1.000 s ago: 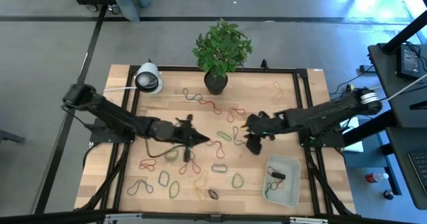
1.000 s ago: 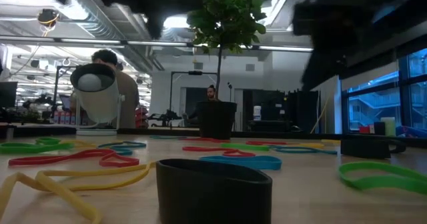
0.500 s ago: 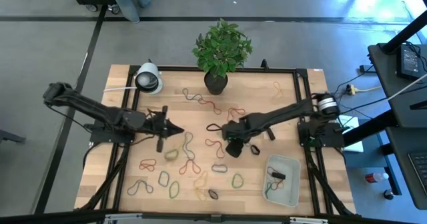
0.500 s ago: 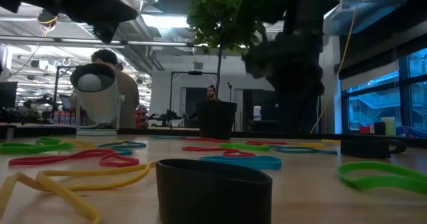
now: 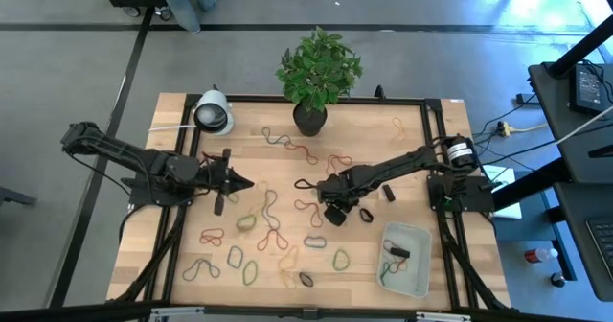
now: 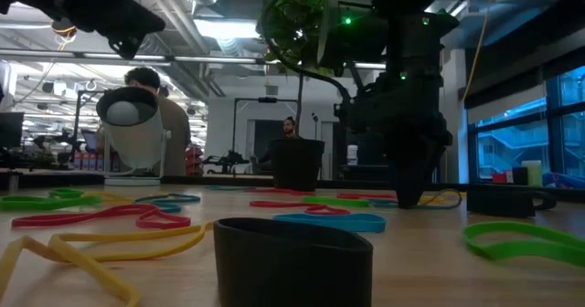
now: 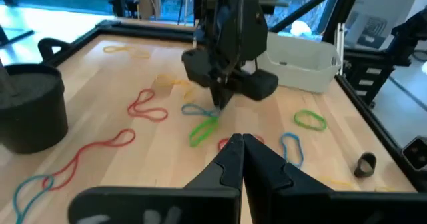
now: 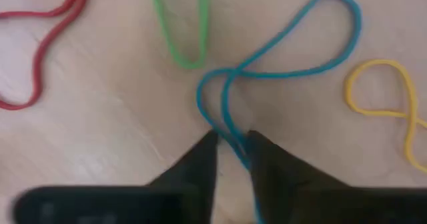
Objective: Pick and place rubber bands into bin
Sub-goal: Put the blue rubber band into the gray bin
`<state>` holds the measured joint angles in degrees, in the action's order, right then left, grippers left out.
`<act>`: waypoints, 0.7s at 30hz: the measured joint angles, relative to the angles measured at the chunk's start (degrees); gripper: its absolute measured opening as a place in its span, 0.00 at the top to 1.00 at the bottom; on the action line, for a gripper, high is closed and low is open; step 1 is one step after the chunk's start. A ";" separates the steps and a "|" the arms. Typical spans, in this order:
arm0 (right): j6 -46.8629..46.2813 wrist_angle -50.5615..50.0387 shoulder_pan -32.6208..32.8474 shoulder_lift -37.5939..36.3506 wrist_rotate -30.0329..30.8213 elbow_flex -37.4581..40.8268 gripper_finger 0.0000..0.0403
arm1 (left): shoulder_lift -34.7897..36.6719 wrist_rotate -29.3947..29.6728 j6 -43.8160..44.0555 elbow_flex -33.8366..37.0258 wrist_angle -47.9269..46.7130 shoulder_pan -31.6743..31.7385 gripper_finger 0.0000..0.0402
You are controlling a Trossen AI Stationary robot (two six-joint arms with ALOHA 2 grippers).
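Note:
Many coloured rubber bands [image 5: 271, 228] lie scattered flat on the wooden table. The bin [image 5: 407, 258], a pale tray with a few bands in it, sits at the near right; the left wrist view also shows the bin [image 7: 301, 63]. My right gripper [image 5: 324, 200] points straight down at mid-table, its fingertips on the tabletop around a blue rubber band [image 8: 287, 47]. My left gripper [image 5: 246, 181] hovers shut and empty over the table's left half, pointing toward the right arm. My right gripper has a doubled stretch of the blue band's narrow end [image 8: 228, 134] between its two fingertips [image 8: 203, 159], coming from above and pointing down. The rest of the band lies flat and slack on the table, its wide loop [image 8: 333, 24] spread out beyond the fingers.
A potted plant [image 5: 311, 116] stands at the far middle and a white round device [image 5: 213, 114] at the far left. A green band [image 8: 180, 31], a red band [image 8: 40, 57] and a yellow band [image 8: 380, 94] lie close around the blue one. A black frame edges the table.
My left gripper has drawn back toward the table's left edge, staying shut. My right gripper has tipped to point straight down and sunk until its fingertips reach the tabletop at the blue band.

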<state>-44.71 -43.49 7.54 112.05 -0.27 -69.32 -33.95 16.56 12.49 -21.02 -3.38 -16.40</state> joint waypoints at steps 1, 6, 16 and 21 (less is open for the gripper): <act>0.02 -0.13 -0.01 0.02 0.01 0.00 0.90 | 0.00 0.00 0.25 0.00 -0.31 0.00 1.00; -0.09 -0.06 0.24 -1.71 -0.15 0.25 0.98 | 0.00 -0.11 0.27 0.00 -0.33 0.00 1.00; -4.40 -3.38 4.47 -17.64 1.75 0.38 1.00 | -0.02 -0.28 0.29 0.00 -0.31 0.00 1.00; -13.45 -11.45 9.87 -27.21 3.94 0.28 1.00 | -0.02 -0.33 0.46 0.00 -0.26 0.00 1.00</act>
<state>-58.16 -54.93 17.41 84.84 3.67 -69.04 -33.98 16.23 12.95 -21.02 -3.64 -16.40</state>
